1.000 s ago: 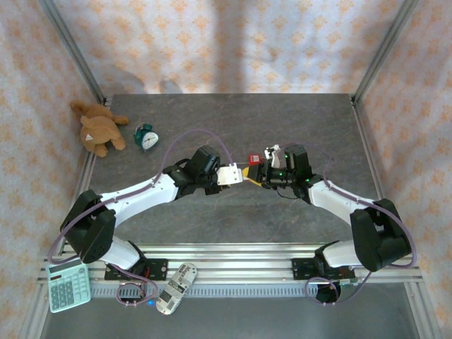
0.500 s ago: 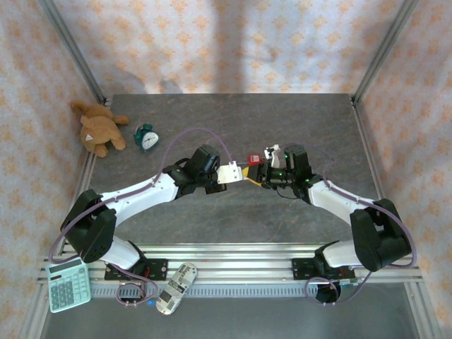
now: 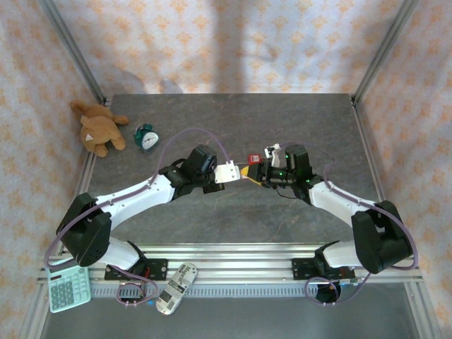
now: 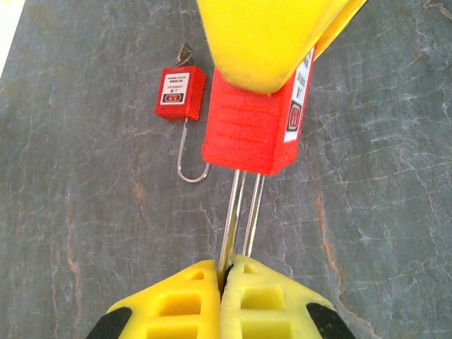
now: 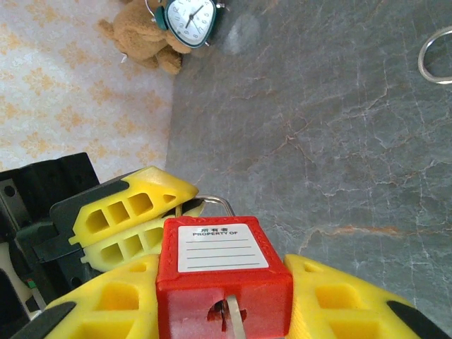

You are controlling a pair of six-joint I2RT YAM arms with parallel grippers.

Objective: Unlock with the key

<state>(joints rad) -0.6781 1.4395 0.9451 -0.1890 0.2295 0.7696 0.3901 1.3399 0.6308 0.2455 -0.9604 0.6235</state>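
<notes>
A red padlock (image 5: pixel 222 265) with a white label hangs in the air between both grippers. My right gripper (image 5: pixel 226 282) is shut on its body, one yellow finger on each side. A metal key blade (image 5: pixel 234 321) sticks out of the keyhole facing the right wrist camera. My left gripper (image 4: pixel 222 272) is shut on the padlock's steel shackle (image 4: pixel 240 212), with the red body (image 4: pixel 251 127) beyond it. In the top view the left gripper (image 3: pixel 239 171) and right gripper (image 3: pixel 258 174) meet tip to tip at the table's middle.
A second red padlock (image 4: pixel 181 94) lies flat on the dark table (image 3: pixel 233 212) just behind the grippers. At the back left are a teddy bear (image 3: pixel 97 127) and a green alarm clock (image 3: pixel 147 136). A calculator (image 3: pixel 68 288) and a remote (image 3: pixel 176 286) lie by the arm bases.
The left arm has edged slightly to the left. The right gripper still holds the padlock at the same spot, and the left gripper has shut on its shackle.
</notes>
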